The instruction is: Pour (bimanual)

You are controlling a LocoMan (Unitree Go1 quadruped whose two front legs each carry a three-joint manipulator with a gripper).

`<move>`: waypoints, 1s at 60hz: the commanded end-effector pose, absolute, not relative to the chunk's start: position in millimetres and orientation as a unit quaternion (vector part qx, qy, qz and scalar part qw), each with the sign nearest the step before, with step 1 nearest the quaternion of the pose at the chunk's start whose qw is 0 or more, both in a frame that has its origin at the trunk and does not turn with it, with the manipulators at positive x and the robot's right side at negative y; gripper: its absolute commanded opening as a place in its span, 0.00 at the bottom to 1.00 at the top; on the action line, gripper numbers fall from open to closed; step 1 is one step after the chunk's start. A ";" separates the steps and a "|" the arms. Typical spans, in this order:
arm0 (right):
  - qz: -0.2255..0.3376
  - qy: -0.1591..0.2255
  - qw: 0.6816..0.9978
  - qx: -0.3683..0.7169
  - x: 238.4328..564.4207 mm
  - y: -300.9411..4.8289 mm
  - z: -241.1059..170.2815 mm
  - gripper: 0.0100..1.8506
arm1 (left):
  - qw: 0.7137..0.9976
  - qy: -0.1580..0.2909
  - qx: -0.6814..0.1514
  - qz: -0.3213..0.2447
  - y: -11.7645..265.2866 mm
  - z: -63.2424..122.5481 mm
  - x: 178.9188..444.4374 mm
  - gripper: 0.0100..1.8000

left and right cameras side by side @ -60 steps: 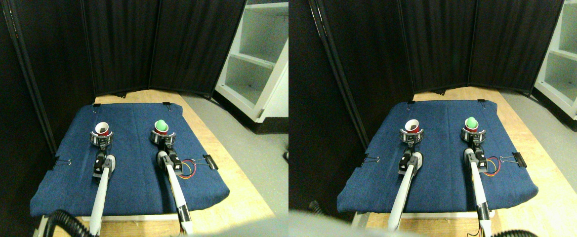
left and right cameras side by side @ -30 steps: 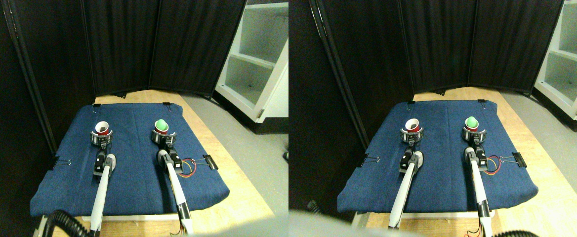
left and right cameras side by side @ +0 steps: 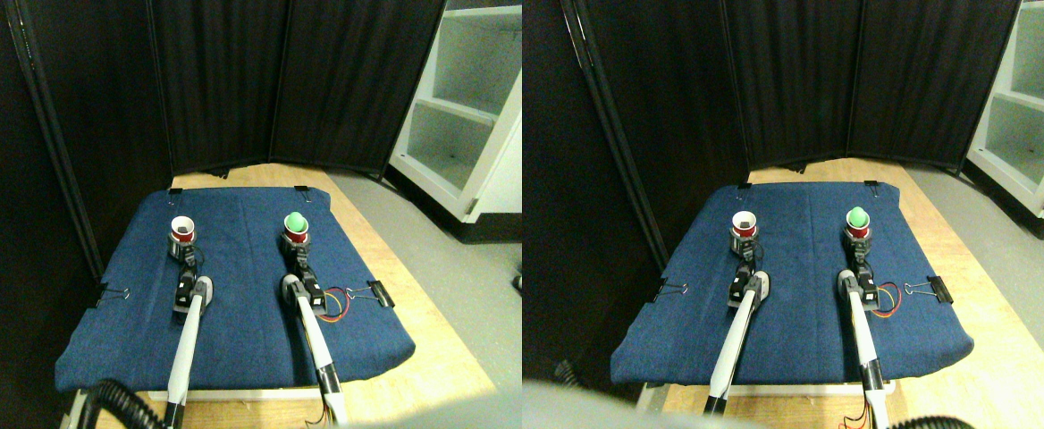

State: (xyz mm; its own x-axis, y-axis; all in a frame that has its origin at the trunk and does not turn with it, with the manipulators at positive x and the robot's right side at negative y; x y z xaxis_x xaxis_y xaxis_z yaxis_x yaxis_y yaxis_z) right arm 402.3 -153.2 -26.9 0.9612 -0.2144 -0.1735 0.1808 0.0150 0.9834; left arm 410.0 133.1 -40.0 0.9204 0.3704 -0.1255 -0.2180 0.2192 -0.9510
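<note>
**Now both cups sit at the ends of the two arms**

Currently two small red cups stand upright on the dark blue cloth mat (left and right cameras side by side: 245, 322) that covers the pale wooden desk (left and right cameras side by side: 433, 357). One red cup with a white inside (left and right cameras side by side: 181, 229) is on the left half of the mat, and the left tool (left and right cameras side by side: 182, 248) is right at its base; whether that tool is apart or clamped on the cup I cannot tell, because it is too small and dark against the cloth. Another red cup with a green ball resting in its mouth (left and right cameras side by side: 296, 226) stands on the right half, level with the first and well apart from it. Right below it is the right tool (left and right cameras side by side: 298, 250), touching or just beside the cup's foot; its state I cannot tell either.

Both pale arms reach up from the bottom edge, roughly parallel. Coloured wires (left and right cameras side by side: 340, 304) loop on the mat beside the right arm. Black binder clips (left and right cameras side by side: 377, 291) pin the mat at its edges. Behind the desk hangs a black folding screen (left and right cameras side by side: 218, 80), and a white shelf unit (left and right cameras side by side: 468, 107) stands at the right.
</note>
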 end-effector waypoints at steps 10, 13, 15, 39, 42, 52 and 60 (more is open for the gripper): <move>-0.129 -0.028 0.716 0.686 405.2 -149.2 -19.8 0.17 | 0.789 -0.048 -0.590 0.167 125.1 -38.4 411.6 0.18; -0.131 -0.030 0.707 0.694 404.9 -148.6 -17.3 0.17 | 0.790 -0.044 -0.589 0.162 124.2 -36.3 410.5 0.18; -0.129 -0.029 0.709 0.693 404.4 -148.2 -15.5 0.17 | 0.790 -0.043 -0.590 0.161 124.5 -35.8 410.8 0.18; -0.088 -0.040 0.731 0.675 404.5 -139.4 15.2 0.17 | 0.800 -0.018 -0.586 0.128 115.9 -10.3 411.3 0.18; -0.078 -0.037 0.738 0.670 405.2 -136.9 23.1 0.17 | 0.796 -0.015 -0.593 0.123 114.4 -4.9 413.8 0.18; -0.073 -0.030 0.734 0.674 407.4 -130.4 40.9 0.17 | 0.799 0.005 -0.593 0.097 106.4 7.2 417.6 0.18; -0.057 -0.029 0.731 0.679 409.2 -124.7 51.0 0.17 | 0.799 0.009 -0.594 0.094 99.6 11.6 418.9 0.18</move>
